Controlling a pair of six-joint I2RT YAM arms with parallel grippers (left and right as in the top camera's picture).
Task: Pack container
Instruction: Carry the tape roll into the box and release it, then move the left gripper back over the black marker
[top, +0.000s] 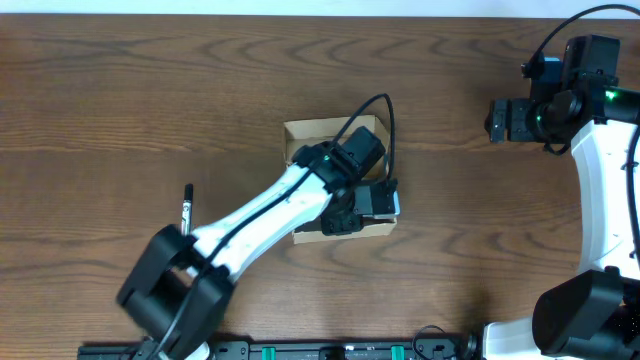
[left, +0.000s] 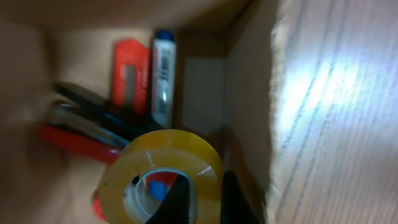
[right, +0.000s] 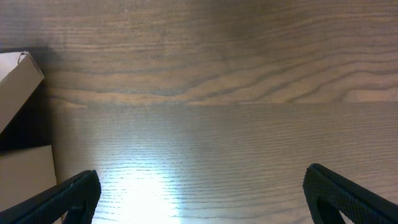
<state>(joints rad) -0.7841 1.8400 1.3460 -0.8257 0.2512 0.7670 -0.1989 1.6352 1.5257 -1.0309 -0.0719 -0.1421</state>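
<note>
1 container (top: 300, 134) | 1 tape roll (left: 166, 148) — left gripper (left: 205, 183) clamped on it | right gripper (right: 202, 186) — jaws apart

We're over a dark brown wooden table (top: 120, 90), its grain rolling in long waves across the top. A bright glare (right: 146, 183) pools white on the wood, and a pale strip (top: 300, 6) shows beyond the far edge.
</note>
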